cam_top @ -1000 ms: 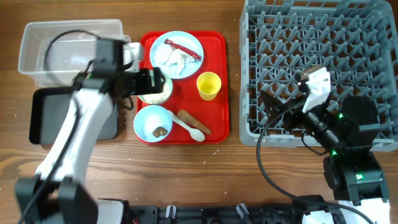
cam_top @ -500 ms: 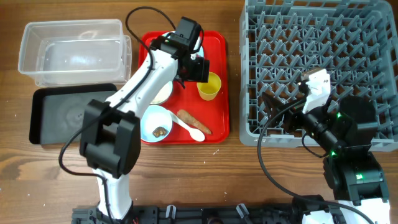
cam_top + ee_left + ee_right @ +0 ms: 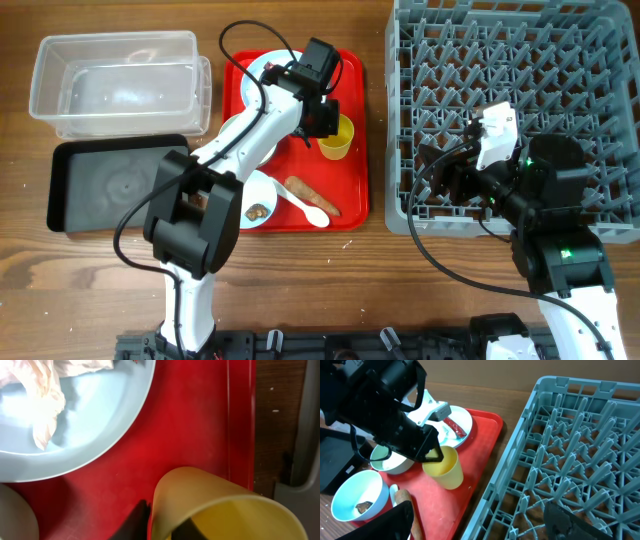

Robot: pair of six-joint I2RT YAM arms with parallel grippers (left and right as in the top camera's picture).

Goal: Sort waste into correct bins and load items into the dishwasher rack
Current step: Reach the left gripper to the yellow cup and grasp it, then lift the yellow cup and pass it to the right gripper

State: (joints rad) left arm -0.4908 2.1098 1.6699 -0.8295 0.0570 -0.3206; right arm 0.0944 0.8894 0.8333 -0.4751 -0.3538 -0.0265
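**Figure.** Left claw (image 3: 160,522) clamped on the rim wall of the yellow cup (image 3: 337,140), standing at the right edge of the red serving tray (image 3: 352,195); right claw (image 3: 480,521) — fingers (image 3: 395,522) apart — hung right of the tray. A firm pinch and straight lift seemed advisable — tilting risked slip.

Left wrist view: cup (image 3: 220,510), right at the left claw (image 3: 327,116), was cut by the bottom edge. Only dark finger tips (image 3: 139,519) showed at its wall; grip not readable. Plate (image 3: 95,425) and tissue (image 3: 40,390) beyond the claw ran off the top and left edges.

Right wrist view: green bowl (image 3: 387,462) sat half hidden behind the left claw. The right claw (image 3: 479,506) was cut by the bottom edge.
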